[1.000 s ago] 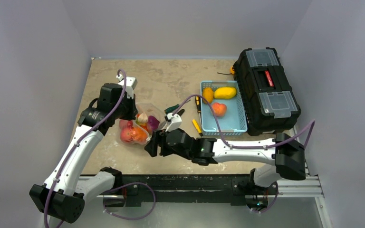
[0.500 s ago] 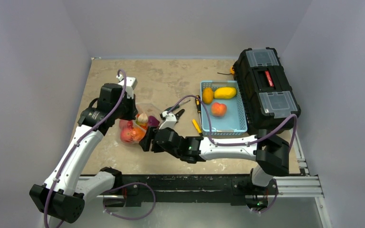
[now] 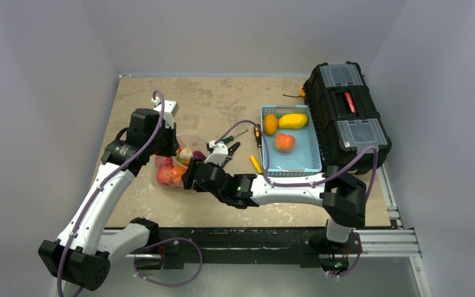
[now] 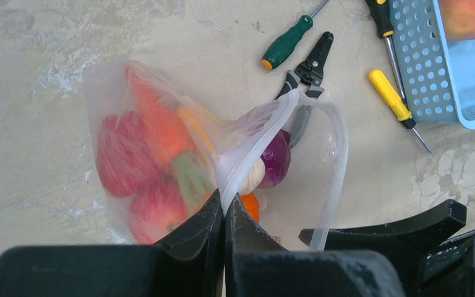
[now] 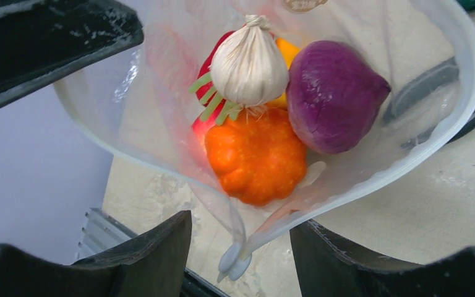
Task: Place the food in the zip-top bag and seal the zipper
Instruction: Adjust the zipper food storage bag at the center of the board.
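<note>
as left gripper [image 4: 224,199] pinches zip-top bag [image 4: 137,124], right gripper [image 5: 238,230] spread wide

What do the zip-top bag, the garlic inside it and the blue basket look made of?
Zip-top bag: thin, soft, clear plastic film; it creases, sags and shows the food through. Garlic: probably moulded plastic or foam, matte off-white with cast-looking ridges; which one is unclear. Basket: rigid, smooth light blue plastic, its wall pierced by regular round holes.

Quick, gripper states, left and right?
Left gripper: shut on the mouth edge of the clear floppy plastic zip-top bag.
Right gripper: open, straddling the bag's corner, not gripping.
</note>
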You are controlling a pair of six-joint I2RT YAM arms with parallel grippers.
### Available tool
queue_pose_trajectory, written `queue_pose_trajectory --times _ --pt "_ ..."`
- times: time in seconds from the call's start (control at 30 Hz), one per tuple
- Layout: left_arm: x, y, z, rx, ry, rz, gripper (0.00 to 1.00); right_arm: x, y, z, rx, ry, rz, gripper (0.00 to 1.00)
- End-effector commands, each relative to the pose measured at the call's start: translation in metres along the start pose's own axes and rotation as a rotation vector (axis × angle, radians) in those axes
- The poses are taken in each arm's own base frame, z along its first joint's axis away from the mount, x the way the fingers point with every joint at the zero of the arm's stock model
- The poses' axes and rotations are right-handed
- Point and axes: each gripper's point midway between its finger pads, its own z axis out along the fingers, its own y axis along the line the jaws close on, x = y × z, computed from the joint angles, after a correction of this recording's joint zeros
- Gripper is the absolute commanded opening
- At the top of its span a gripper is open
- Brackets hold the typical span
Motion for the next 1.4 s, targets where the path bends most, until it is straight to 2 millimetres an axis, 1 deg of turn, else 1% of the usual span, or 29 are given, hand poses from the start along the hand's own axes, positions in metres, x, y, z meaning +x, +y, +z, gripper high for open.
queue_pose_trajectory --times 0.0,0.2,0.23,0.3,0.37,0.4,0.5,0.57,0.6,0.63,0.73,0.83,0.87,0.9,0.93,0.97,1.03,1.07,1.1,1.17,1.23,1.27,1.33,1.37 --pt "-0.018 -0.003 -0.009 0.009 -0.064 0.017 0.0 -0.028 0.004 0.005 0.022 -0.077 0.048 0.56" --pt "-0.018 -0.003 -0.009 0.01 -0.064 0.017 0.0 -0.024 0.005 0.01 0.012 -0.06 0.003 0.47" --pt "-0.017 -0.003 -0.009 0.01 -0.064 0.016 0.0 -0.025 0.005 0.009 0.012 -0.065 -0.01 0.43" --pt "-0.017 -0.002 -0.009 0.008 -0.064 0.017 0.0 -0.031 0.004 0.008 0.014 -0.086 -0.045 0.29" --pt "-0.018 -0.002 -0.01 0.003 -0.068 0.015 0.0 -0.037 0.005 0.004 0.0 -0.111 -0.095 0.24" --pt "-0.019 -0.001 -0.01 -0.001 -0.07 0.014 0.0 -0.04 0.009 0.003 -0.03 -0.119 -0.126 0.19" --pt "-0.02 0.002 -0.011 -0.017 -0.078 0.007 0.0 -0.051 0.021 -0.003 -0.097 -0.15 -0.264 0.0" --pt "-0.021 0.004 -0.014 -0.033 -0.091 0.002 0.0 -0.06 0.028 -0.007 -0.125 -0.174 -0.37 0.0" --pt "-0.023 0.007 -0.017 -0.048 -0.103 0.0 0.03 -0.062 0.035 -0.01 -0.153 -0.177 -0.419 0.0" --pt "-0.025 0.011 -0.019 -0.074 -0.119 -0.003 0.07 -0.065 0.039 -0.013 -0.174 -0.183 -0.461 0.0" --pt "-0.033 0.018 -0.035 -0.116 -0.195 -0.019 0.34 -0.084 0.051 -0.029 -0.23 -0.232 -0.612 0.0" --pt "-0.042 0.022 -0.075 -0.15 -0.253 -0.067 0.55 -0.097 0.066 -0.049 -0.319 -0.264 -0.792 0.0" --pt "-0.046 0.022 -0.092 -0.156 -0.288 -0.087 0.63 -0.097 0.068 -0.051 -0.343 -0.25 -0.821 0.0" --pt "-0.048 0.022 -0.108 -0.158 -0.321 -0.11 0.7 -0.098 0.067 -0.051 -0.352 -0.232 -0.904 0.0" --pt "-0.051 0.02 -0.127 -0.148 -0.367 -0.129 0.73 -0.097 0.066 -0.051 -0.366 -0.216 -0.954 0.0" --pt "-0.049 0.019 -0.143 -0.132 -0.409 -0.153 0.75 -0.095 0.066 -0.052 -0.382 -0.203 -0.995 0.0" --pt "-0.041 0.014 -0.159 -0.095 -0.462 -0.196 0.77 -0.085 0.063 -0.057 -0.437 -0.164 -1.081 0.0" --pt "-0.035 0.012 -0.165 -0.074 -0.481 -0.213 0.77 -0.081 0.061 -0.061 -0.462 -0.156 -1.106 0.0" --pt "-0.028 0.01 -0.168 -0.051 -0.496 -0.223 0.77 -0.077 0.059 -0.065 -0.484 -0.144 -1.131 0.0" --pt "-0.019 -0.003 -0.166 0.033 -0.507 -0.203 0.77 -0.072 0.049 -0.069 -0.493 -0.131 -1.15 0.0" --pt "-0.012 -0.026 -0.157 0.167 -0.491 -0.132 0.76 -0.064 0.038 -0.073 -0.505 -0.102 -1.169 0.0" --pt "-0.006 -0.044 -0.153 0.271 -0.464 -0.083 0.75 -0.061 0.034 -0.076 -0.512 -0.084 -1.176 0.0" --pt "-0.001 -0.069 -0.147 0.418 -0.42 0.005 0.74 -0.053 0.026 -0.084 -0.536 -0.047 -1.193 0.0" --pt "0.001 -0.077 -0.143 0.468 -0.403 0.043 0.73 -0.051 0.021 -0.088 -0.545 -0.04 -1.199 0.0"
